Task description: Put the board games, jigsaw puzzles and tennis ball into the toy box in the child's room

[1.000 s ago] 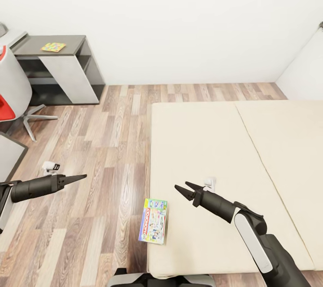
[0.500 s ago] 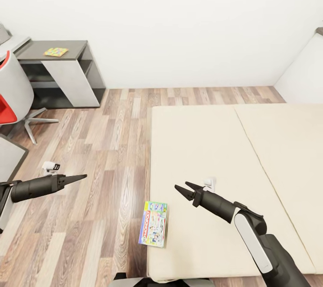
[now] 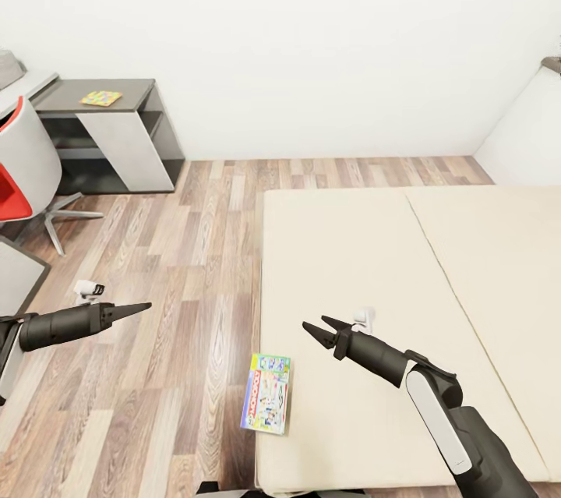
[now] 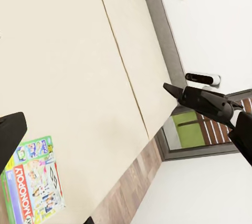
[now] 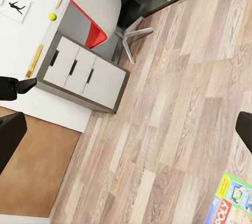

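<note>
Both hands hang empty. On the right, the hand (image 3: 319, 327) hovers over the bed (image 3: 366, 264) with its two fingers spread. On the left, the hand (image 3: 136, 308) points over the wood-plank floor (image 3: 187, 249) with its fingers spread open. Near the right hand, a board game (image 3: 266, 392) reading "MONOPOLY" lies flat at the bed's near left corner, touching neither hand. Farther off, a red and white chair (image 3: 23, 171) stands beside a dark grey side unit (image 3: 117, 132) against the white wall, with a jigsaw puzzle (image 3: 101, 98) flat on top. In the right wrist view, a tennis ball (image 5: 52, 17) rests on the white table (image 5: 31, 29).
</note>
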Robot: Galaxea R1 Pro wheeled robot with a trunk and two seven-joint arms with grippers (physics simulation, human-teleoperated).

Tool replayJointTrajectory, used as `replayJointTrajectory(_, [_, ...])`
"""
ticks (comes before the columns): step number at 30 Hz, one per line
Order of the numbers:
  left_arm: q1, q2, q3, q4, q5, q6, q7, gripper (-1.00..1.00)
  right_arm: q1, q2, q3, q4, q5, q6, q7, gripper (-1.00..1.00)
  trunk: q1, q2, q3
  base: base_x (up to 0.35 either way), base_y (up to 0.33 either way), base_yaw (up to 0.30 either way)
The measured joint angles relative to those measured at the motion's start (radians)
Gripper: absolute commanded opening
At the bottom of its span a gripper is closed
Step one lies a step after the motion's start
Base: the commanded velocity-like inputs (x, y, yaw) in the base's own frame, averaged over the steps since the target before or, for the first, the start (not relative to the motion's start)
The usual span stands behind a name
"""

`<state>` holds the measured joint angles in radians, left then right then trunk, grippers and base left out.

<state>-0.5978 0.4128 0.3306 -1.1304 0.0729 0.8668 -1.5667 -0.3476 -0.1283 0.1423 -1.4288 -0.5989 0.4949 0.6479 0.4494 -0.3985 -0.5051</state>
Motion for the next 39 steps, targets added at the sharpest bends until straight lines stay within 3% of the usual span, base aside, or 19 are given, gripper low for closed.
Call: replayJointTrajectory(39, [0.000,0.000,0.001,0.000,0.000,0.000,0.000,1.00,0.000,0.003,0.001,0.000,0.003,-0.001,-0.005,1.00,0.000,0.000,0.064,0.000,0.000,0.000])
